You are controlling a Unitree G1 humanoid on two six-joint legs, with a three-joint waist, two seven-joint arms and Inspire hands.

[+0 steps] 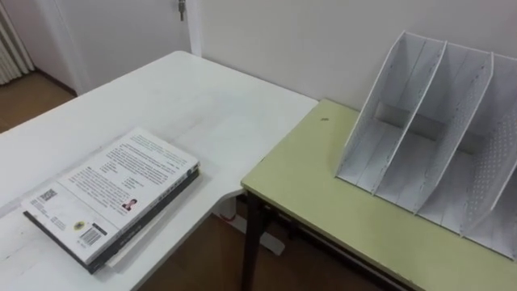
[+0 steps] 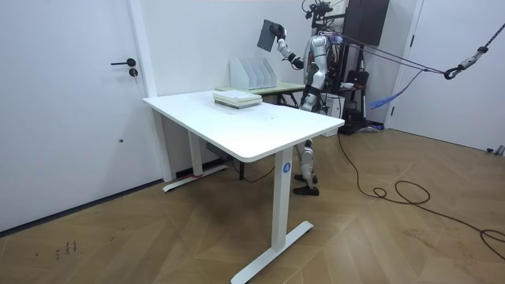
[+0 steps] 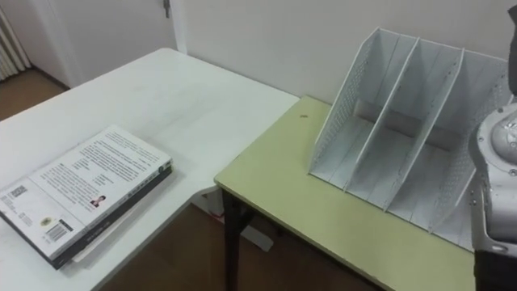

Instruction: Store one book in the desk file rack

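Right hand (image 2: 281,41) is raised high, near the level of the robot's head, and is closed around a dark book (image 2: 271,33), which it holds up by one edge. The room view is too distant to show how the grip sits on the cover. The robot stands at the far side of the two tabletops.

I judge this to be the carry step: the book is picked up and in the air but not yet in the file rack (image 1: 436,153). The rack stands well below the hand and ahead of it on the green tabletop (image 1: 323,202). Its slanted slots are all empty, with their open sides facing up and toward the robot.

The next move probably calls for lowering the book, turning it edge-on to line up with one slot, and sliding it down between two dividers. The thin dividers are the main obstacle, since a skewed book would catch on an edge or push the light rack back toward the wall.

Off to the hand's left and lower down, a stack of books (image 1: 113,198) lies flat on the white tabletop (image 1: 186,97), clear of the path.
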